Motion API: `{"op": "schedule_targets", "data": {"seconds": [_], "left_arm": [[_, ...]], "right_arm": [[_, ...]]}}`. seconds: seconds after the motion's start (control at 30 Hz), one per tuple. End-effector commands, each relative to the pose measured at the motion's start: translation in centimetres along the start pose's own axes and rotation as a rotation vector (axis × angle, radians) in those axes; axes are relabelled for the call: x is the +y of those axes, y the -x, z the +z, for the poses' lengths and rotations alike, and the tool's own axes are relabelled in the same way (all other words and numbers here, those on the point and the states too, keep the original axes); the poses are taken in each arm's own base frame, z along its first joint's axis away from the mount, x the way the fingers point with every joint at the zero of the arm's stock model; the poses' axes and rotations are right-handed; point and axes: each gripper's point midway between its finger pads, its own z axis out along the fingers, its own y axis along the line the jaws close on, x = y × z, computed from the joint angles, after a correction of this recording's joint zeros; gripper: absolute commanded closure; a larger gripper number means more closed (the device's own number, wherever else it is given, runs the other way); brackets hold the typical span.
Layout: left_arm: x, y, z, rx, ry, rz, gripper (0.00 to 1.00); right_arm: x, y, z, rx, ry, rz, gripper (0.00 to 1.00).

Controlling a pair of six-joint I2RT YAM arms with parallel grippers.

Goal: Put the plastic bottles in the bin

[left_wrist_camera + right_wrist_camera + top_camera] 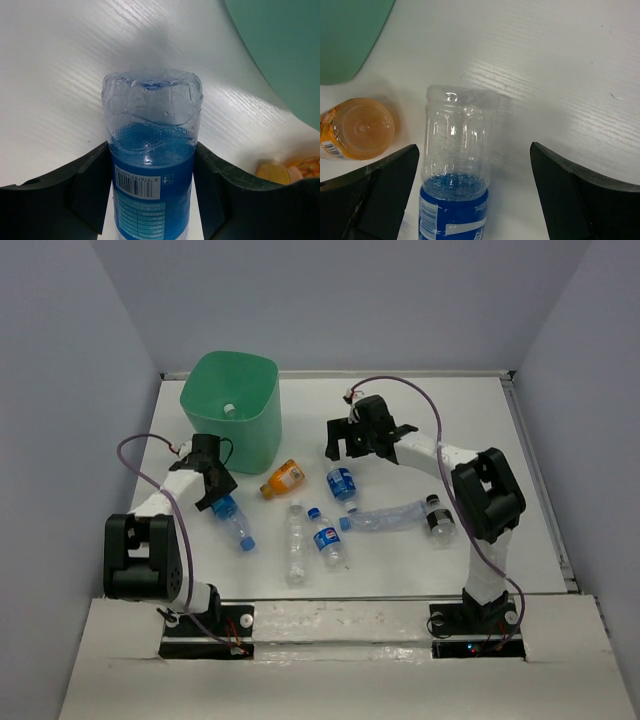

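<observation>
The mint-green bin [258, 430] stands at the back left with one bottle [229, 409] inside. My left gripper [216, 496] is shut on a blue-labelled bottle [233, 522]; in the left wrist view the fingers [90, 190] press both sides of the bottle [152, 120], left of the bin's near corner. My right gripper [345, 452] is open above another blue-labelled bottle [342, 483]; in the right wrist view that bottle [456, 145] lies between the spread fingers [390, 185], nearer the left one and untouched. An orange bottle [283, 478] lies between the arms.
More bottles lie in the middle: a clear one [295, 543], a blue-labelled one [327, 537], a crushed clear one [390, 515] and a dark-capped one [438, 518]. The orange bottle [362, 127] and the bin wall [350, 35] lie left of my right gripper.
</observation>
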Motion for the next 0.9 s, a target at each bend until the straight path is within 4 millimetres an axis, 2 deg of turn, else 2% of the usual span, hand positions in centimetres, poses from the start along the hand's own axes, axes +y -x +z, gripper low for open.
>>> {"op": "schedule_targets", "data": {"seconds": [0.0, 0.07, 0.13, 0.17, 0.2, 0.3, 0.33, 0.37, 0.4, 0.43, 0.5, 0.53, 0.6, 0.63, 0.7, 0.73, 0.77, 0.8, 0.87], "left_arm": [[0.5, 3.5, -5.7, -0.14, -0.05, -0.014, 0.54], [-0.2, 4.7, -8.0, -0.188, -0.112, -0.015, 0.54], [-0.8, 6.2, -11.2, -0.249, -0.176, -0.025, 0.54], [-0.9, 6.6, -12.3, -0.266, -0.195, -0.031, 0.53], [-0.8, 6.8, -13.9, -0.281, -0.222, -0.036, 0.53], [-1.7, 9.2, -18.5, -0.37, -0.313, -0.063, 0.52], [-2.2, 11.3, -21.8, -0.455, -0.372, -0.09, 0.51], [-2.5, 12.6, -23.7, -0.506, -0.407, -0.104, 0.51], [-3.0, 13.9, -25.7, -0.555, -0.447, -0.117, 0.51], [-3.7, 16.4, -29.4, -0.65, -0.516, -0.145, 0.51], [-4.5, 18.8, -32.3, -0.724, -0.568, -0.182, 0.51], [-5.3, 20.9, -34.4, -0.783, -0.607, -0.204, 0.51], [-6.8, 23.6, -34.6, -0.829, -0.615, -0.231, 0.52], [-6.7, 25.2, -36.0, -0.881, -0.613, -0.26, 0.52], [-7.2, 27.2, -36.0, -0.923, -0.587, -0.279, 0.52], [-8.1, 28.4, -34.3, -0.917, -0.553, -0.276, 0.52], [-8.2, 29.8, -34.9, -0.963, -0.542, -0.293, 0.52], [-8.5, 30.5, -34.7, -0.977, -0.534, -0.297, 0.52], [-9.8, 32.1, -33.1, -0.988, -0.514, -0.297, 0.52]], "right_arm": [[0.4, 1.8, 1.0, -0.015, 0.005, -0.029, 0.03], [0.2, 1.4, 2.1, 0.006, 0.006, -0.031, 0.03], [0.6, 1.2, 2.6, 0.028, 0.03, -0.03, 0.03], [0.9, 1.9, 2.8, 0.017, 0.042, -0.029, 0.03], [1.1, 1.5, 3.2, 0.03, 0.061, -0.023, 0.03], [1.1, 1.7, 3.7, 0.028, 0.06, -0.014, 0.03], [1.0, 1.5, 4.1, 0.031, 0.057, -0.01, 0.05], [1.0, 1.5, 4.3, 0.03, 0.056, -0.009, 0.07], [0.9, 1.7, 4.4, 0.024, 0.053, -0.005, 0.1], [0.9, 2.2, 4.5, 0.005, 0.046, 0.006, 0.2], [0.9, 2.7, 4.4, -0.016, 0.038, 0.015, 0.31], [1.0, 3.3, 4.2, -0.035, 0.037, 0.019, 0.39], [1.0, 3.8, 3.9, -0.053, 0.03, 0.017, 0.41], [1.0, 4.3, 3.5, -0.067, 0.026, 0.017, 0.45], [1.1, 5.1, 2.9, -0.094, 0.017, 0.014, 0.51], [1.1, 5.6, 2.5, -0.109, 0.01, 0.014, 0.53], [1.3, 6.3, 1.6, -0.137, 0.016, 0.006, 0.53], [1.5, 6.8, 1.0, -0.155, 0.016, 0.003, 0.54], [1.6, 7.8, 0.0, -0.195, 0.009, -0.008, 0.54]]}}
